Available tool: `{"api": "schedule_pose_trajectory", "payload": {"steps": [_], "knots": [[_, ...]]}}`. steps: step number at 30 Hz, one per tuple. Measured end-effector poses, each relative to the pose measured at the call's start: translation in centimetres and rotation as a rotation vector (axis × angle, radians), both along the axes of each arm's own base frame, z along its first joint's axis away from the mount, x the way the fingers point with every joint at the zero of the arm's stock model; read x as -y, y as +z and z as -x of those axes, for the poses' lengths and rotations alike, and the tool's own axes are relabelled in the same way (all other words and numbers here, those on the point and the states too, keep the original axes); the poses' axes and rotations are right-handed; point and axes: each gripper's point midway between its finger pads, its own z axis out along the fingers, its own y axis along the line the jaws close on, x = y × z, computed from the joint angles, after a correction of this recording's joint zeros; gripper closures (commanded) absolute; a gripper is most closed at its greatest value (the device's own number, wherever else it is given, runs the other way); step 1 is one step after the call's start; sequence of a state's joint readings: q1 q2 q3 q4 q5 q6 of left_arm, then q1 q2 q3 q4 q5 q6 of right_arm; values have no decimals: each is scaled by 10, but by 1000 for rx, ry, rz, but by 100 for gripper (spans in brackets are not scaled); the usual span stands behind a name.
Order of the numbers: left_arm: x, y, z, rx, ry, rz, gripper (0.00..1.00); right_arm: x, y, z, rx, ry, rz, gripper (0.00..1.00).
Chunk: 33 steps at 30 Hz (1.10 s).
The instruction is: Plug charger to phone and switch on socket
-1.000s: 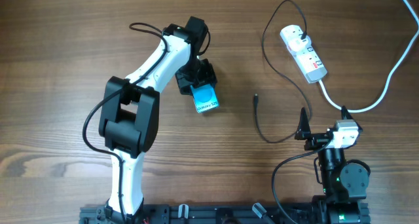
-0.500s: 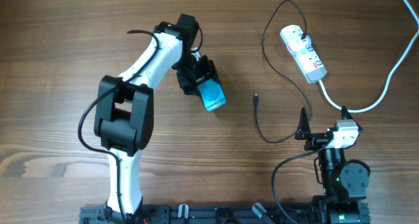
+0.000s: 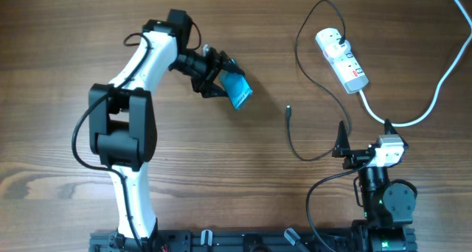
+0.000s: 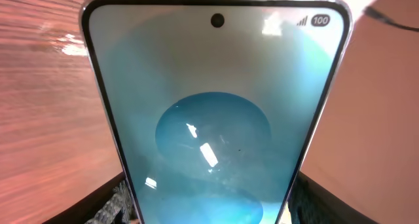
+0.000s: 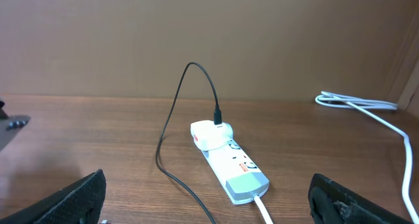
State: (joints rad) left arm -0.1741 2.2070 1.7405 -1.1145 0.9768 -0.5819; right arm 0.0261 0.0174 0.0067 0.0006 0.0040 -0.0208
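Note:
My left gripper (image 3: 219, 75) is shut on the phone (image 3: 238, 90), a flat cyan-screened smartphone held lifted and tilted above the table's upper middle. In the left wrist view the phone (image 4: 216, 112) fills the frame between my fingers. The charger's black cable (image 3: 299, 53) loops from its white plug head (image 3: 330, 40), seated in the socket (image 3: 343, 60), down to its dark tip (image 3: 288, 112) lying on the table right of the phone. My right gripper (image 3: 344, 145) is open and empty at the lower right. In the right wrist view the socket (image 5: 229, 162) and the plug head (image 5: 213, 133) lie ahead.
The socket's thick white cord (image 3: 442, 75) runs from the strip down and round to the top right corner. It also shows in the right wrist view (image 5: 366, 109). The table is brown wood.
My left arm has swung up and to the left, lifting the phone and turning it; the phone now points to the right. The right arm and the cable have not moved.

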Motion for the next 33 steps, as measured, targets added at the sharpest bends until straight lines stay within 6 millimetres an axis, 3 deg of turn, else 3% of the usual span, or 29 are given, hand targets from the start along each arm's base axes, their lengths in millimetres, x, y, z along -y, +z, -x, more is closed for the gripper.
{"api": "schedule_pose_trajectory", "payload": {"steps": [7, 19, 33], "knots": [[-9, 39, -17, -1, 71, 258, 32, 0, 0, 0, 0, 0, 0, 0], [-14, 81, -24, -16, 99, 509, 32, 0, 0, 0, 0, 0, 0, 0], [-11, 87, -22, -22, 92, 543, 33, 0, 0, 0, 0, 0, 0, 0]]}}
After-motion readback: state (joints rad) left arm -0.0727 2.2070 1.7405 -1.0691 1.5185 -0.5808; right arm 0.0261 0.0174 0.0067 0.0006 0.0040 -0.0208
